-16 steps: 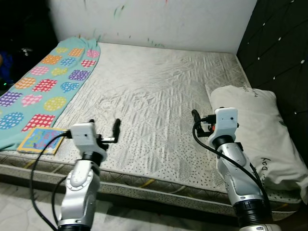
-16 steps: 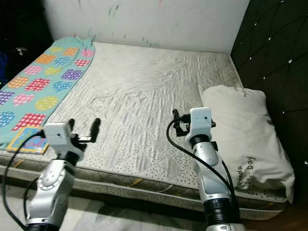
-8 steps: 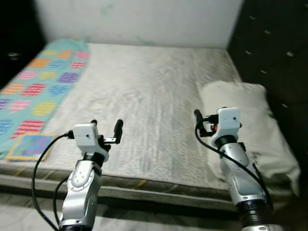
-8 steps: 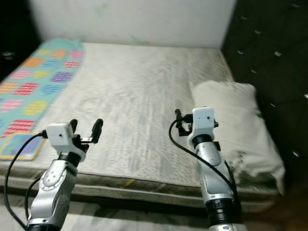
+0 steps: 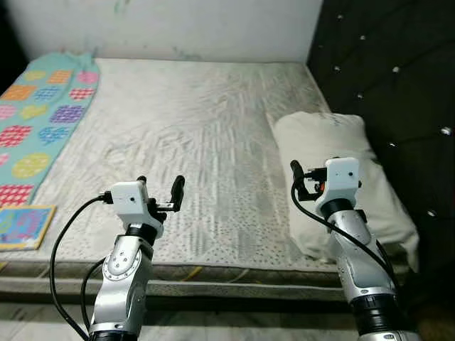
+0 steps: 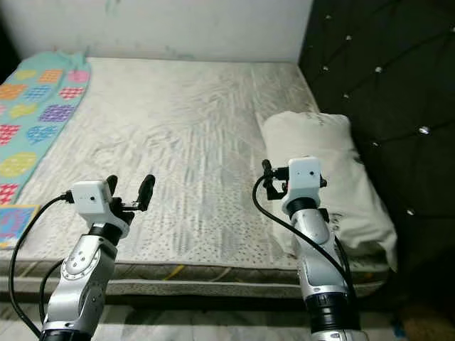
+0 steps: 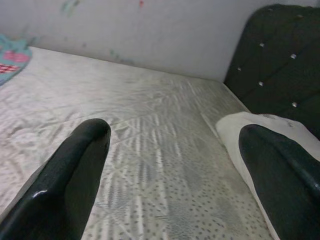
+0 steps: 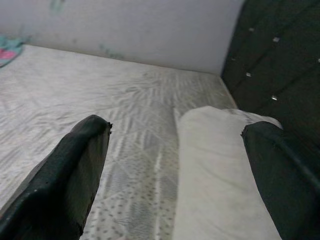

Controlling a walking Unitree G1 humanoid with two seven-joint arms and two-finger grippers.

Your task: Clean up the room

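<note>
A bare grey-white mattress lies before me. A white pillow rests along its right side against the headboard. At the left edge lies a turquoise blanket with coloured dotted patches, and a colourful book sits at the front left corner. My left gripper hovers open over the mattress's front edge, holding nothing. My right gripper is open too, raised over the front edge in front of the pillow's left part, with nothing between its fingers.
A black tufted headboard runs along the right side of the bed. A white wall with faint paint marks stands behind it. The mattress's front edge is close below my arms.
The view has swung to the right, so the blanket and book now sit further left and more headboard shows. Both arms keep the same raised pose with fingers apart.
</note>
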